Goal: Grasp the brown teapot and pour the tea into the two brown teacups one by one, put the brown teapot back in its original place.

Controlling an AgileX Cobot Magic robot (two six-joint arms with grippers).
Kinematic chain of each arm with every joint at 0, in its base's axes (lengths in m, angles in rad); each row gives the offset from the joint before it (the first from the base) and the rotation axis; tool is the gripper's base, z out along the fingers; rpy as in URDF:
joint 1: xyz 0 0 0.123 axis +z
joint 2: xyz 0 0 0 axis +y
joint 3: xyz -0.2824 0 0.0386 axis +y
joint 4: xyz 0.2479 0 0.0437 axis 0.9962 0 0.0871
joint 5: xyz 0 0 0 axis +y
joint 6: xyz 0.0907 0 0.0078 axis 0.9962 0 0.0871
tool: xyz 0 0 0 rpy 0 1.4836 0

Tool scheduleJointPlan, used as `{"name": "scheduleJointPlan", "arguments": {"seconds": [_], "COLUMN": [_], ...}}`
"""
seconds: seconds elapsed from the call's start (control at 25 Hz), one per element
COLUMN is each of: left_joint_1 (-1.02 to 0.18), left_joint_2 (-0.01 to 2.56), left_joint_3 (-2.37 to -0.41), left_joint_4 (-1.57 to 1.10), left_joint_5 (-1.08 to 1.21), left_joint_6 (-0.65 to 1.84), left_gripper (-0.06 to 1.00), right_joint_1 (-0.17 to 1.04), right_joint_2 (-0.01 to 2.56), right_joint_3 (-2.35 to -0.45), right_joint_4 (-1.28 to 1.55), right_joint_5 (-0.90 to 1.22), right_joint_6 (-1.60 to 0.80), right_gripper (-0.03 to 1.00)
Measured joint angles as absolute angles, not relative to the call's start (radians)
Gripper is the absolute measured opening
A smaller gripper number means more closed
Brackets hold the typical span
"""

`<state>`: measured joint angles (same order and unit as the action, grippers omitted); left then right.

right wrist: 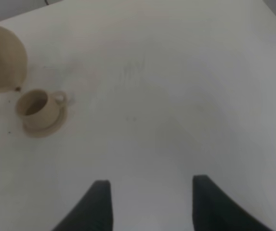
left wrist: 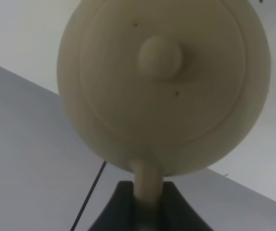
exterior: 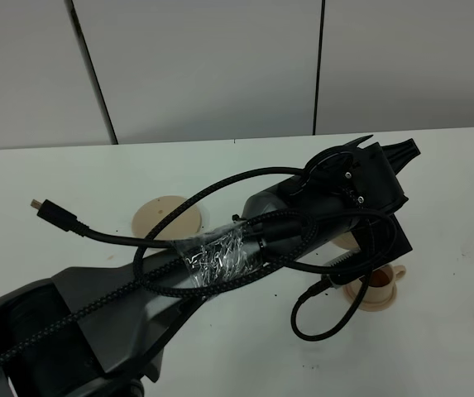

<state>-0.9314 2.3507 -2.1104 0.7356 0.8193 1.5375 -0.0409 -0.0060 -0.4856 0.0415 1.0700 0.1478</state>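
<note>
The brown teapot fills the left wrist view: a squat, round, beige-tan body, a small knob at the centre of its lid, a few tiny dark specks on the glaze. Its loop handle drops straight into the left gripper, whose dark jaws are clamped tight on it.

From the high camera the pot itself is almost entirely hidden; the left arm and its looping black cables sweep across the middle of the white table and cover it. Only one brown teacup peeks out just beyond the wrist, on its small saucer, with dark liquid inside. A second cup cannot be made out; just a sliver of beige shows at the arm's edge. The wider round saucer lies bare on the table, left of the arm's wrist, partly cut by a cable.

In the right wrist view the teapot's rounded side hangs just above and beside the cup, the picture soft. The right gripper stands with its two dark fingers spread apart, holding nothing, over bare table well away from cup and pot.
</note>
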Motion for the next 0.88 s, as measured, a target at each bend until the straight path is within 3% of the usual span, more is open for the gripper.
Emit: {"name": "scheduleJointPlan", "arguments": {"seconds": [0.88], "left_joint_1": [-0.931], "left_joint_2": [2.351], "left_joint_3": [-2.11], "left_joint_4": [0.711], "left_joint_5": [0.792], "left_joint_6": [1.646], "left_gripper": [0.17], "right_joint_1": [-0.041], "right_joint_2": [-0.006], "right_joint_3": [-0.486], "right_joint_4": [0.041], "right_joint_5": [1.07], "right_joint_6": [0.148], "right_gripper": [0.38]}}
